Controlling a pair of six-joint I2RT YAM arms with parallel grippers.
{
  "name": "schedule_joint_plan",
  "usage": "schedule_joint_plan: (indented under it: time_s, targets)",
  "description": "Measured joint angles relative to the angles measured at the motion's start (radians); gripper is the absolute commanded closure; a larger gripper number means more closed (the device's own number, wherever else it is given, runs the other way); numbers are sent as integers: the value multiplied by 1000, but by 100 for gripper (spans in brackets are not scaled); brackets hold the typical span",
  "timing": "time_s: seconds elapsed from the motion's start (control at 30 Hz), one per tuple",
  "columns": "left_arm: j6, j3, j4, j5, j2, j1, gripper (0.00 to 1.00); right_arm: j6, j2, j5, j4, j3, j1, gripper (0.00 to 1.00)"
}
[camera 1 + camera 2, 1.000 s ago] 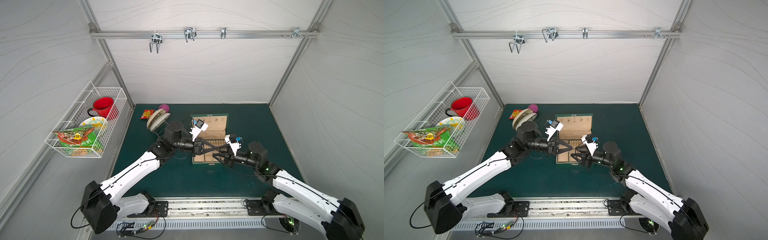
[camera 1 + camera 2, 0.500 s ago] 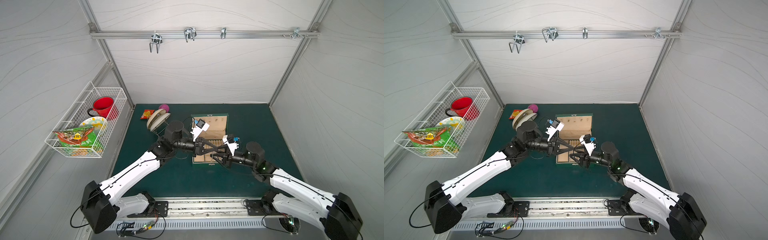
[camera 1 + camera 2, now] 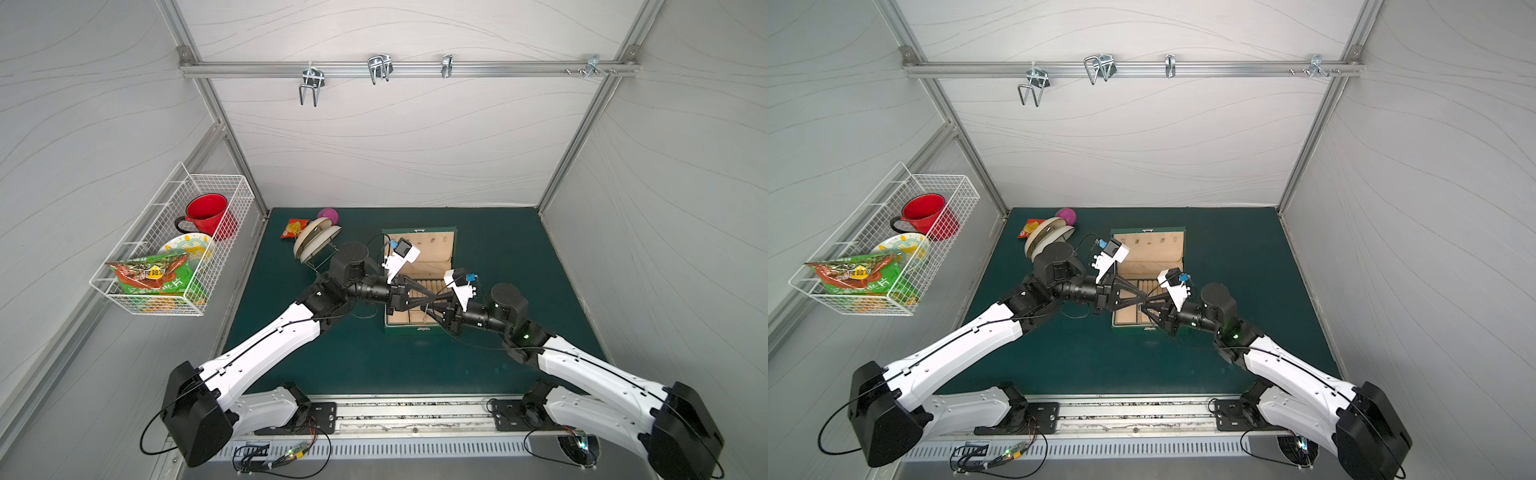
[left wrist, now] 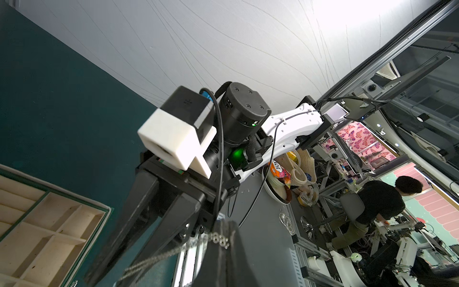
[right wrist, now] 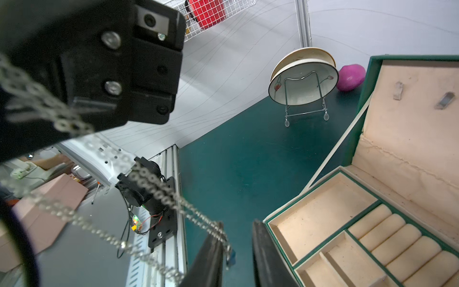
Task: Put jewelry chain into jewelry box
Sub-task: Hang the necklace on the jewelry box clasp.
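The jewelry box (image 3: 432, 245) (image 3: 1150, 245) lies open on the green mat, dark green outside with beige compartments (image 5: 323, 211) (image 4: 49, 223). Both grippers meet tip to tip just above its front half. My left gripper (image 3: 437, 296) (image 3: 1147, 296) (image 4: 224, 223) is shut on the jewelry chain (image 4: 218, 239), a thin silver chain that hangs from its tips in two strands. My right gripper (image 3: 428, 307) (image 3: 1142, 309) (image 5: 237, 231) has a narrow gap between its jaws. The chain (image 5: 159, 188) drapes over one of its fingers (image 5: 211, 261), and a small clasp end dangles in the gap.
A wire rack with plates (image 3: 316, 239), a pink ball (image 3: 328, 215) and a snack packet (image 3: 293, 227) stand at the mat's back left. A wire basket (image 3: 174, 249) with a red mug hangs on the left wall. Metal hooks hang from the rail above.
My right gripper has moved left to the left gripper's tips above the box, and its jaws have narrowed around the chain. The left arm has stayed still.
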Motion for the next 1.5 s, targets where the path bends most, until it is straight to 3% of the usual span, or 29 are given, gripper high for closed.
schedule_joint_plan:
  time_s: [0.17,0.4,0.6,1.13,1.5]
  targets:
    - [1,0,-2,-2,0,0,100,0,-1,2,-1,0,1,100]
    - [76,18,-88,-34,0,16,100,-32,-51,85,-79,2,2,100]
    - [156,56,-166,-76,38,109,100,-47,-52,184,-238,81,-34,100]
    - [394,287,-352,-380,347,174,100,-6,219,193,-381,287,-249,100]
    - [472,426,-345,-566,536,172,100,30,328,200,-339,341,-301,100]
